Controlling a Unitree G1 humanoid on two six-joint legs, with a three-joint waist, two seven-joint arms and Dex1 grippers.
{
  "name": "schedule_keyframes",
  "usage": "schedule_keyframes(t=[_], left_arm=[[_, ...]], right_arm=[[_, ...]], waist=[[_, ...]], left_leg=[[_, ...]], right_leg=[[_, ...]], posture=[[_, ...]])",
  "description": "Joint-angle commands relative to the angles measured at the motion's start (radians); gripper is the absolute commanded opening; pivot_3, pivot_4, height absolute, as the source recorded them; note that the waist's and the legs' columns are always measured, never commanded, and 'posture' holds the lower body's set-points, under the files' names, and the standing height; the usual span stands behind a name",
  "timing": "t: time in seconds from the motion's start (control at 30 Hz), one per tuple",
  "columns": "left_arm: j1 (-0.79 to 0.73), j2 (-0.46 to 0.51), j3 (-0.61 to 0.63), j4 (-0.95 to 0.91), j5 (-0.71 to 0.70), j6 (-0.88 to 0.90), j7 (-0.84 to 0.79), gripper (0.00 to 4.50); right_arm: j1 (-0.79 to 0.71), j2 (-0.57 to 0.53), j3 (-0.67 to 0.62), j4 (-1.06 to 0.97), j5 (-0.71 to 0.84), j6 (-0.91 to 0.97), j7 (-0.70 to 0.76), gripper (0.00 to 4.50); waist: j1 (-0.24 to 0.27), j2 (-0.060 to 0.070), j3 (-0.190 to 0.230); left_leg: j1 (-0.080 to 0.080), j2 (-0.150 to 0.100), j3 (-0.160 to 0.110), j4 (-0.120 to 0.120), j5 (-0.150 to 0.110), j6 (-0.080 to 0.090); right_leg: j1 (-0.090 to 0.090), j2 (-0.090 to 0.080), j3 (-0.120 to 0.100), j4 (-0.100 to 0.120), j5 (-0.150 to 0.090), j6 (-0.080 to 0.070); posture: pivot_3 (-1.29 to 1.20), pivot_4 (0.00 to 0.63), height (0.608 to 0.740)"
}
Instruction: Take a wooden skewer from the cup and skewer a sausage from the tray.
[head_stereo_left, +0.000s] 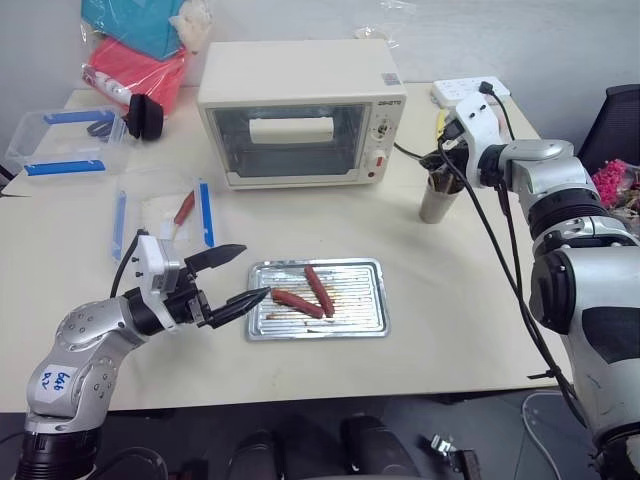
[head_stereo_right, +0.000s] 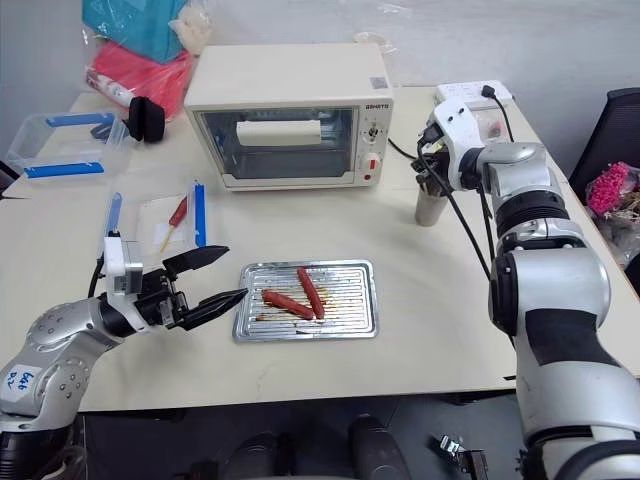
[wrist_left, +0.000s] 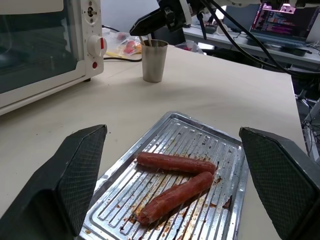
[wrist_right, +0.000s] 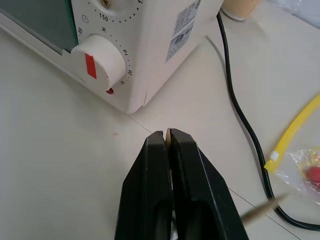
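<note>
Two end effectors are at work. The right end effector (wrist_right: 168, 136) is clamped shut at the mouth of the cup (head_stereo_left: 438, 199), its fingers pinching a wooden skewer (wrist_right: 168, 133) whose pale tip shows between them. Judged step in hand: taking the skewer from the cup, with the grip made and the lift not yet done. The next move calls for a straight upward draw, so that the cup does not tip, then a carry across the tabletop (head_stereo_left: 450, 300) to the tray (head_stereo_left: 372, 322). The left end effector (head_stereo_left: 235, 277) stands wide open and empty beside the tray's left edge. Both sausages (wrist_left: 176, 162) lie crossed in the tray, just ahead of its fingers and well apart from the cup beside the toaster oven (head_stereo_left: 300, 110).
</note>
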Motion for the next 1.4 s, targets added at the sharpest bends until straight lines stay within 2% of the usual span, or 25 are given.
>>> schedule_keyframes(t=[0.03, 0.4, 0.53, 0.63, 0.73, 0.83, 0.93, 1.03, 1.13, 1.27, 1.4], left_arm=[[-0.007, -0.011, 0.013, -0.021, -0.009, -0.018, 0.006, 4.5], [-0.048, -0.049, -0.025, 0.028, -0.001, -0.029, -0.01, 4.5], [-0.083, -0.075, -0.034, 0.043, -0.016, -0.018, -0.002, 4.5], [-0.103, -0.108, -0.043, 0.039, -0.006, -0.029, 0.023, 4.5], [-0.129, -0.159, -0.063, 0.031, 0.021, -0.061, 0.06, 4.5], [-0.187, -0.237, -0.105, 0.052, 0.068, -0.116, 0.109, 4.5], [-0.246, -0.313, -0.143, 0.102, 0.117, -0.175, 0.145, 4.5], [-0.304, -0.396, -0.2, 0.186, 0.191, -0.264, 0.17, 4.5], [-0.356, -0.471, -0.217, 0.281, 0.234, -0.332, 0.203, 4.5], [-0.428, -0.542, -0.227, 0.385, 0.293, -0.441, 0.25, 4.5], [-0.501, -0.599, -0.228, 0.442, 0.31, -0.506, 0.284, 4.5]], right_arm=[[-0.075, -0.04, -0.048, -0.022, 0.043, 0.037, 0.042, 0.03], [-0.247, -0.137, -0.101, -0.059, 0.105, 0.199, 0.221, 0.03], [-0.321, -0.155, -0.172, -0.079, 0.192, 0.319, 0.252, 0.03], [-0.306, -0.149, -0.216, -0.122, 0.254, 0.396, 0.267, 0.03], [-0.208, -0.119, -0.269, -0.247, 0.347, 0.507, 0.271, 0.03], [-0.023, -0.052, -0.338, -0.517, 0.469, 0.667, 0.199, 0.03], [0.128, 0.04, -0.439, -0.796, 0.605, 0.855, 0.055, 0.03], [0.209, 0.153, -0.56, -0.994, 0.736, 0.991, -0.122, 0.03], [0.231, 0.23, -0.646, -1.089, 0.833, 1.073, -0.261, 0.03], [0.254, 0.304, -0.725, -1.179, 0.946, 1.149, -0.419, 0.03], [0.292, 0.355, -0.751, -1.266, 1.041, 1.205, -0.531, 0.03]], waist=[[0.0, 0.0, 0.0], [0.004, 0.0, 0.0], [0.005, 0.0, 0.0], [0.005, 0.0, 0.0], [0.008, 0.0, 0.0], [0.017, 0.0, 0.0], [0.025, 0.0, 0.0], [0.032, 0.0, 0.0], [0.032, 0.001, 0.0], [0.032, 0.001, 0.0], [0.032, 0.001, 0.0]], left_leg=[[0.0, 0.0, 0.0, 0.0, 0.0, 0.0], [0.0, 0.0, 0.0, 0.0, 0.0, 0.0], [0.0, -0.001, 0.001, -0.001, 0.0, 0.0], [0.0, 0.0, 0.001, -0.001, 0.0, 0.0], [0.0, 0.0, 0.0, -0.001, 0.0, 0.0], [0.0, 0.0, -0.001, 0.0, 0.0, 0.0], [-0.002, 0.0, -0.002, 0.001, 0.0, 0.0], [-0.007, 0.0, -0.001, 0.002, 0.0, 0.0], [-0.019, 0.0, -0.001, 0.006, 0.001, 0.0], [-0.019, 0.0, -0.001, 0.008, 0.001, 0.0], [-0.019, 0.0, -0.001, 0.008, 0.001, 0.0]], right_leg=[[0.0, 0.0, 0.0, 0.0, 0.0, 0.0], [0.0, 0.0, 0.0, -0.001, 0.0, 0.0], [-0.001, 0.0, 0.0, -0.002, 0.0, 0.0], [-0.001, 0.0, 0.0, -0.002, 0.0, 0.0], [0.0, 0.0, 0.0, -0.002, 0.0, 0.0], [0.002, 0.0, 0.0, -0.002, 0.0, 0.0], [0.0, 0.0, 0.0, 0.002, 0.001, 0.001], [-0.006, 0.0, -0.001, 0.004, 0.001, 0.001], [-0.018, 0.0, -0.003, 0.011, 0.001, 0.002], [-0.019, -0.001, -0.003, 0.013, 0.001, 0.002], [-0.019, -0.001, -0.002, 0.013, 0.001, 0.002]], posture=[[0.0, 0.15, 0.74], [0.0, 0.15, 0.74], [0.0, 0.15, 0.74], [0.0, 0.15, 0.74], [0.0, 0.15, 0.74], [0.0, 0.15, 0.74], [0.0, 0.15, 0.74], [0.0, 0.15, 0.74], [0.0, 0.15, 0.74], [0.0, 0.15, 0.74], [0.0, 0.15, 0.74]])
